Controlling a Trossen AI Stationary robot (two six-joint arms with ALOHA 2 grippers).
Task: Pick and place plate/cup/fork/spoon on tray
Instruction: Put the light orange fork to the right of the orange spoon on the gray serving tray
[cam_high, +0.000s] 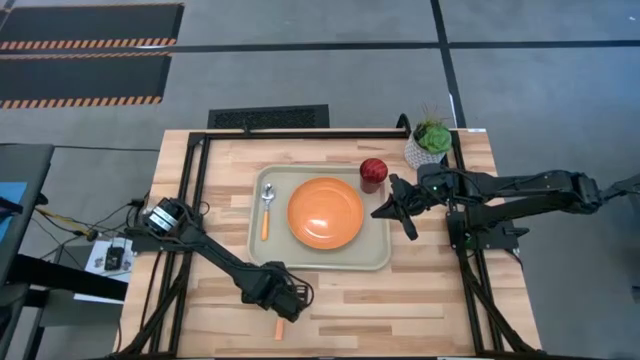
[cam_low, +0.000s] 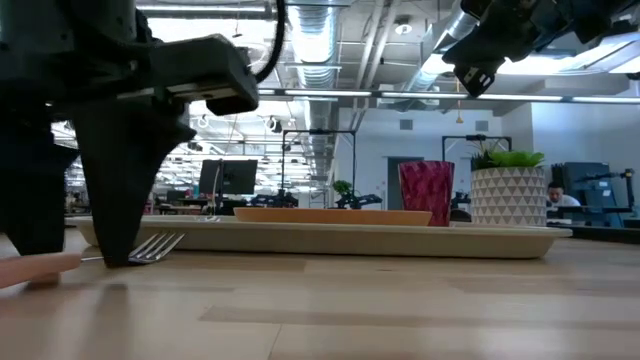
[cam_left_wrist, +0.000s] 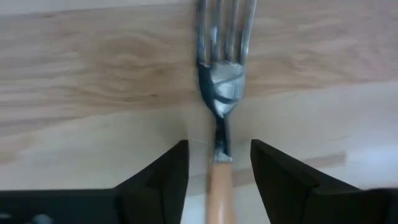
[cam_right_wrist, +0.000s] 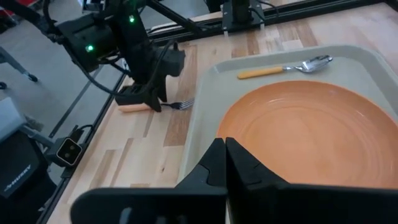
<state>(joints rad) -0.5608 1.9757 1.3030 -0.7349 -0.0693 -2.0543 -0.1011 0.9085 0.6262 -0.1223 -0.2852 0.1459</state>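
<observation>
Wooden tabletop (cam_high: 420, 300) carries all items, framed by black rails, with an open workshop visible beyond in the low view.

Left gripper (cam_left_wrist: 219, 163) is down at the near edge of the table, in front of the tray. Its fingers (cam_left_wrist: 166, 171) stand apart on either side of the fork (cam_left_wrist: 221, 93), straddling the neck where the metal joins the orange handle; contact with the handle cannot be confirmed. The fork lies flat on the wood, off the tray, tines pointing toward it.

Tray (cam_high: 378, 262) sits at the table's centre. Spoon (cam_high: 266, 207) lies inside it along the left side, bowl at the far end. Plate (cam_high: 325, 212) rests flat in the middle. Cup (cam_high: 373, 172) stands upright in the far right corner.

Right gripper (cam_high: 398, 205) hangs above the tray's right edge, jaws together, holding nothing. White pot with a green plant (cam_high: 429, 142) stands at the far right, off the tray.
</observation>
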